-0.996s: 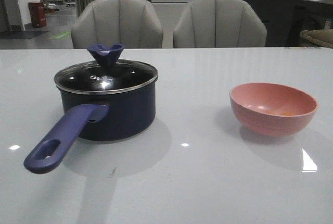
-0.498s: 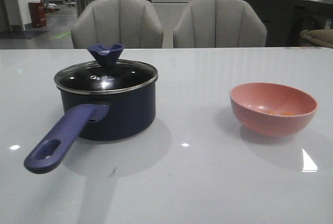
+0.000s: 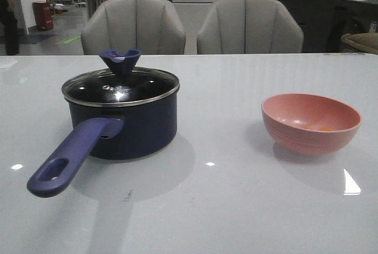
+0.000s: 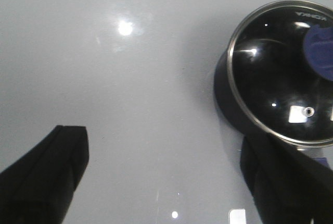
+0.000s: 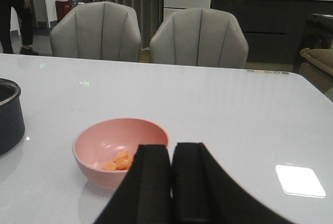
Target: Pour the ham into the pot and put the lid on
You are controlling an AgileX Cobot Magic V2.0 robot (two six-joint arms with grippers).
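On the bench (image 3: pixel 224 207) the pot (image 3: pixel 127 127) sits at nine o'clock, lid (image 3: pixel 120 85) on; the bowl (image 3: pixel 310 123) at three o'clock holds ham (image 5: pixel 118 161). Left jaws spread, right jaws pressed together, both empty

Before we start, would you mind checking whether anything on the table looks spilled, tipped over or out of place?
Nothing stands out. The lid sits level on the pot, which stands upright, and the ham lies inside the upright pink bowl with none spilled on the table.
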